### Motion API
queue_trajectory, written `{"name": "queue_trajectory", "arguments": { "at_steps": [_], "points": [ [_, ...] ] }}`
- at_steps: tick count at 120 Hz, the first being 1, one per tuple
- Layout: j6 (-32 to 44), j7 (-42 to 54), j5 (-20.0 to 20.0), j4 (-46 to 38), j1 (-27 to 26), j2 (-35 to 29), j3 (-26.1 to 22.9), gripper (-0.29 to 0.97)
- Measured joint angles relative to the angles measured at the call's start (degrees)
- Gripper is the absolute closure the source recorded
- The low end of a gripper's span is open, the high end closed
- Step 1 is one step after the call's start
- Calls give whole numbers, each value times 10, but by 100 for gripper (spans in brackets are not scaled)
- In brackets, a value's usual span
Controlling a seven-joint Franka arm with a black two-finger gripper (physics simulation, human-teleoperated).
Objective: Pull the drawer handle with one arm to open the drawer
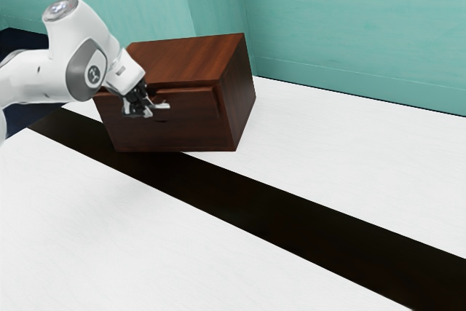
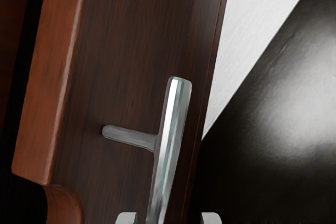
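Clerk: Exterior view first. Count?

Inspector: Logged one arm [image 1: 80, 60], one end effector [image 1: 148, 109], one wooden cabinet [image 1: 218, 56] with one drawer [image 1: 193, 111] and one silver handle [image 1: 163, 105]. Found the cabinet standing on the bench [image 1: 349, 151], at the edge of one black stripe [image 1: 291, 231]; cannot tell whether partly on it. Found the end effector right at the handle, on the drawer's front.

Clerk: Hidden or unclear?

Inspector: Arm cut off at the exterior view's left. Handle partly covered by the end effector. Drawer front seemingly a little proud of the cabinet; cannot tell how far out.

Clerk: Surface and room?

Inspector: White bench, glossy black stripe running diagonally across it, teal wall [image 1: 349, 12] behind.

Clerk: Wrist view?

Inspector: Counted one handle [image 2: 170, 140], a bar plus one visible post [image 2: 128, 137] into the drawer [image 2: 115, 66] front. Counted two fingertips [image 2: 126, 217], apart, with the bar between them and a clear gap on one side, so not clamped. Bar's near end cut off at the fingertips. Noted white bench and black stripe beyond the drawer's edge.
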Motion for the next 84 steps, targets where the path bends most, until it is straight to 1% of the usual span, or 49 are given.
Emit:
{"name": "queue_trajectory", "arguments": {
  "at_steps": [34, 68, 84],
  "points": [
    [19, -1, 0, -71, 0, -48, 1, 63],
    [45, 1, 0, -153, -1, -118, 4, 66],
    [54, 1, -1, -182, -2, -136, 4, 64]
  ]
}}
